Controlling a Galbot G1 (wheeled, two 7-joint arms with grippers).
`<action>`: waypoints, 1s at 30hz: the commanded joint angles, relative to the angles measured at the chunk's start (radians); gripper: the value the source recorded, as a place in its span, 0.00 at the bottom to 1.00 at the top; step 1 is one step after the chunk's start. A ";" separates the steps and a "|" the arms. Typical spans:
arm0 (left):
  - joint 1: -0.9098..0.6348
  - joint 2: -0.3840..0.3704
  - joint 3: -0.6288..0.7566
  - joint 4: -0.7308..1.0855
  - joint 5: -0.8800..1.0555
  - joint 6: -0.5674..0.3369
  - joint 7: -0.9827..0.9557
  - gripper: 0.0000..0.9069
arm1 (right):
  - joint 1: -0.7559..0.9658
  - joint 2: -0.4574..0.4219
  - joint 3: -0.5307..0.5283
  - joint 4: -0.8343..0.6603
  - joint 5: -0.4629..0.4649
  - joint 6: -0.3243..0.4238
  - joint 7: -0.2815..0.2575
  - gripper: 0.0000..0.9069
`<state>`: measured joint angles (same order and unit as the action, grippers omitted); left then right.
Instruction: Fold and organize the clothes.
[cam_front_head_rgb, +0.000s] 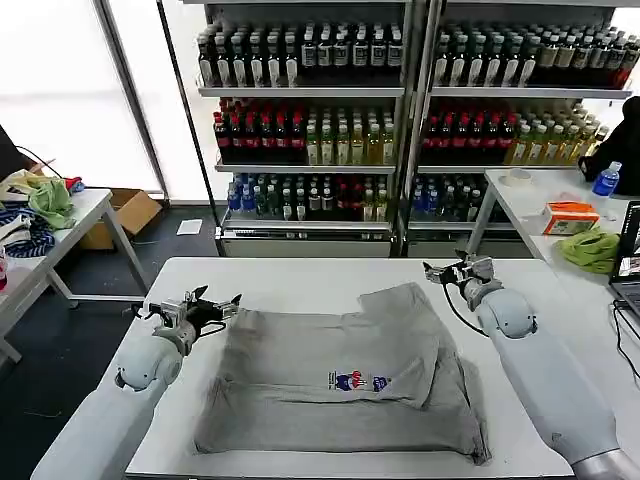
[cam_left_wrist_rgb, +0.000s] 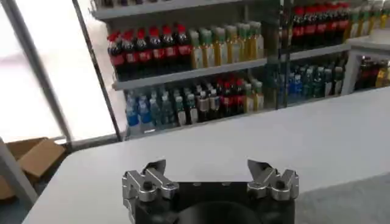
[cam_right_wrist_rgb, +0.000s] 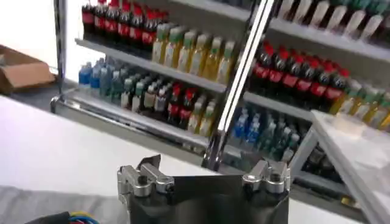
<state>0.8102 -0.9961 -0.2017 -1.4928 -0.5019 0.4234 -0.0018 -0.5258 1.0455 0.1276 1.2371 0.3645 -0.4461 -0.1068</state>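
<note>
Two grippers flank your work on the white table (cam_front_head_rgb: 300, 275). Your left gripper (cam_front_head_rgb: 222, 303) hovers at the left edge of the grey T-shirt (cam_front_head_rgb: 340, 375), jaws spread and holding nothing. That shirt lies partly folded mid-table, cartoon print (cam_front_head_rgb: 358, 381) facing up. Your right gripper (cam_front_head_rgb: 443, 272) hangs just beyond the shirt's far right corner, jaws spread, empty.

I count one grey T-shirt (cam_front_head_rgb: 340, 385) on my one white table (cam_front_head_rgb: 300, 280), two grippers, left (cam_front_head_rgb: 222, 305) and right (cam_front_head_rgb: 442, 271), one cardboard box (cam_front_head_rgb: 128, 212), and two shelving units (cam_front_head_rgb: 310, 90) of bottles.
</note>
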 joint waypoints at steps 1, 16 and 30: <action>-0.009 -0.001 -0.002 0.039 0.025 0.014 -0.004 1.00 | 0.039 0.071 -0.009 -0.095 0.002 0.002 -0.024 1.00; 0.075 -0.002 -0.008 -0.074 0.039 0.017 0.027 1.00 | -0.089 0.127 0.046 -0.002 0.019 -0.015 -0.009 1.00; 0.084 -0.001 -0.016 -0.063 0.035 0.016 0.032 1.00 | -0.143 0.165 0.066 0.000 -0.006 -0.013 0.002 1.00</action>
<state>0.8849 -0.9982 -0.2183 -1.5445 -0.4669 0.4379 0.0290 -0.6473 1.1958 0.1924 1.2337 0.3611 -0.4571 -0.1034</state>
